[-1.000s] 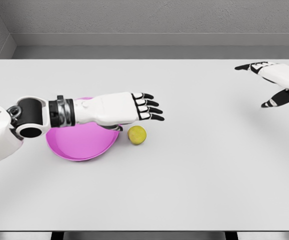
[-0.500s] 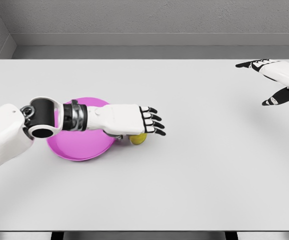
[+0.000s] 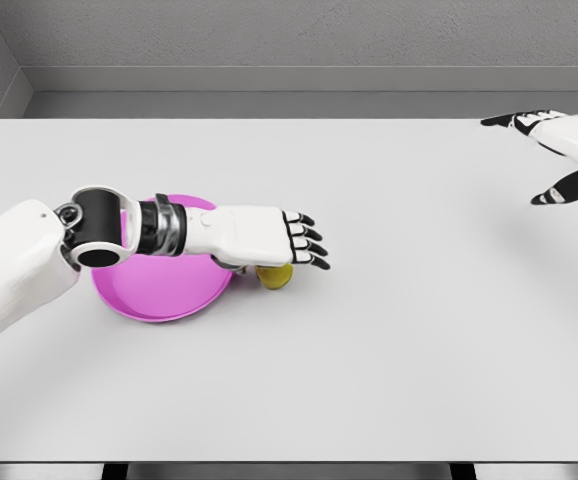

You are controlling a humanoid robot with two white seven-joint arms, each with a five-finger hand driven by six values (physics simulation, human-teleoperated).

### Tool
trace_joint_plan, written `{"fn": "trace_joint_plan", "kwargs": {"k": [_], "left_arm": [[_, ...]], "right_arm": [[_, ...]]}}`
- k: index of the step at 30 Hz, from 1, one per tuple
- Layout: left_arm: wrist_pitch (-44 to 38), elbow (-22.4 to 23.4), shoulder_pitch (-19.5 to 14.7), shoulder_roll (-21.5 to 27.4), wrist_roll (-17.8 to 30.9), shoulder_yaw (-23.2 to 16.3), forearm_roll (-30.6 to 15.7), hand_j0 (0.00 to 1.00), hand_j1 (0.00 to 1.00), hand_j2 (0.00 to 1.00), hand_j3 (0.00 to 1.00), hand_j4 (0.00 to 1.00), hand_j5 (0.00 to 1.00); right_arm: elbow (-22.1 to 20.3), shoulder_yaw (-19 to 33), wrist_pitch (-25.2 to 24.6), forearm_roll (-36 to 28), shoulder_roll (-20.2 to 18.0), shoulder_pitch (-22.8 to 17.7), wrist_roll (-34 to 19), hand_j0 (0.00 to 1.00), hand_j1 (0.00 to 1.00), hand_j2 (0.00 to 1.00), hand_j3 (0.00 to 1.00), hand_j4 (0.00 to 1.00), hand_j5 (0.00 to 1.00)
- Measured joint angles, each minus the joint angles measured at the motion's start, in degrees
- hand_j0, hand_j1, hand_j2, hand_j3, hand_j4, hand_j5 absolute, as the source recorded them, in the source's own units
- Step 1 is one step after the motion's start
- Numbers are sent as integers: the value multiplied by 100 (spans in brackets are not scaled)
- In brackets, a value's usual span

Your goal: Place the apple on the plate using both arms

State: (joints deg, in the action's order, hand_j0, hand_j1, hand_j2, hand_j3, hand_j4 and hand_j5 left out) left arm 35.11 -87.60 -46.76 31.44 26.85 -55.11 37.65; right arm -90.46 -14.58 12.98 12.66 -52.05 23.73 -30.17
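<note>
Head view. Left robot hand reaching from the table's left edge across the magenta plate, palm down, black-tipped fingers stretched out flat and close together, holding nothing. Placed so as to cover the apple from above: only a yellow-green sliver showing under the palm's near side, resting on the table just beside the plate's right rim, not on it. Whether palm touches apple: cannot tell. Likely reason for the flat pose: lined up over the fruit ahead of a grasp, or set to nudge it toward the plate; no finger curled round it yet.

Plate left of the table's middle, nearer the left edge, partly hidden under the left forearm, dish bare where visible. Short gap from apple to rim, so little travel needed once the fruit is gripped or rolled.

Right robot hand near the table's far right corner, well apart from apple and plate, raised over the surface, fingers spread wide, thumb hanging down, nothing in it. Probably parked there, out of the left arm's path, its share of the two-arm job not yet begun.

Task judged early: apple off the plate.
</note>
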Motion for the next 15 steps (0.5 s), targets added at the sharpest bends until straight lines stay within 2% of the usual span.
{"fn": "trace_joint_plan", "kwargs": {"k": [9, 10, 12, 15], "left_arm": [[1, 137, 0, -156, 131, 8, 23, 100, 100, 100, 100, 100, 100], [1, 140, 0, -161, 133, 9, 26, 93, 93, 93, 93, 93, 93], [1, 144, 0, -168, 136, 11, 29, 85, 85, 85, 85, 85, 85], [1, 145, 9, -173, 141, 6, 36, 83, 83, 83, 83, 83, 83]], "right_arm": [[-136, 112, -5, -1, -18, -105, 0, 100, 100, 100, 100, 100, 100], [-217, 112, -8, -2, -18, -105, 0, 100, 100, 100, 100, 100, 100], [-340, 112, -13, -10, -16, -97, 0, 100, 100, 100, 100, 100, 100], [-270, 110, -18, -21, -2, -70, 0, 100, 100, 100, 100, 100, 100]]}}
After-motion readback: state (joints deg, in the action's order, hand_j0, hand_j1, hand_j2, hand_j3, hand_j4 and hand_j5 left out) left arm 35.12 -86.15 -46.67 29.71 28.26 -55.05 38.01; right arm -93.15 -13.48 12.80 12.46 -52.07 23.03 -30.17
